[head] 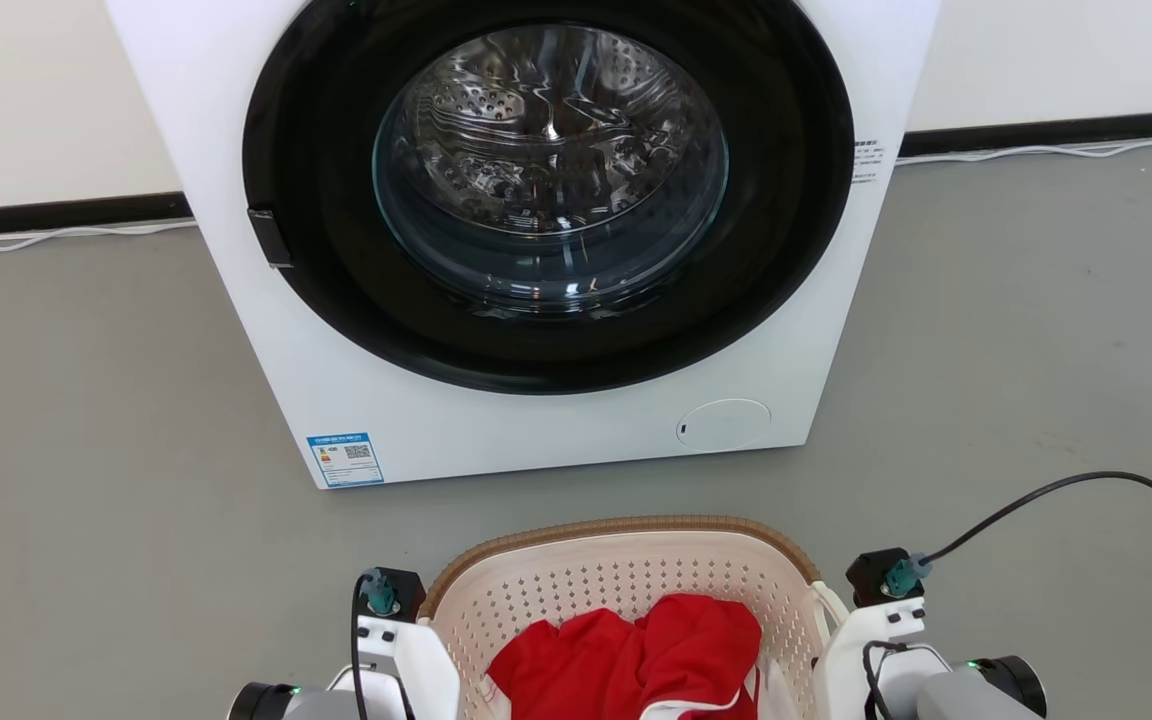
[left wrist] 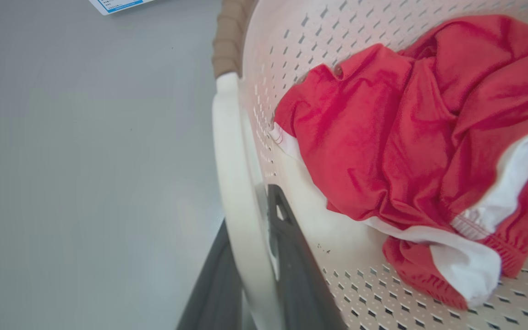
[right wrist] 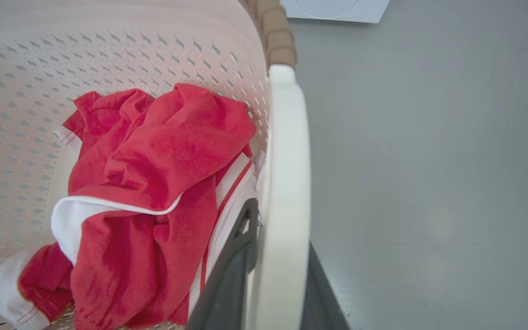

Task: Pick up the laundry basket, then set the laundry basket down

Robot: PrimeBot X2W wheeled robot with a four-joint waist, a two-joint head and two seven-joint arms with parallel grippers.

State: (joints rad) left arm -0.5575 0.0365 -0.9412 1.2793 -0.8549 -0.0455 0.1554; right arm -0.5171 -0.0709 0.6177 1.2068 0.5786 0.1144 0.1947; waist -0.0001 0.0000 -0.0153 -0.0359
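Head view — red-and-white garment (head: 636, 650) in laundry basket (head: 626, 575), left claw (left wrist: 248, 211) and right claw (right wrist: 280, 227) tight on its handles (left wrist: 232, 151).

we see laundry basket (head: 626, 575): cream-white walls, even grid of small dark perforations; rim (head: 636, 524) brown, woven look; handle (left wrist: 236, 183) plain white. garment (head: 636, 650): bright red, white trim, thin red stripes on white. washing machine (head: 556, 430): white body, black door ring (head: 316, 250), blue-white sticker (head: 344, 459). floor (head: 86, 450): flat grey. our left gripper (left wrist: 250, 211), right gripper (right wrist: 280, 227): dark grey.
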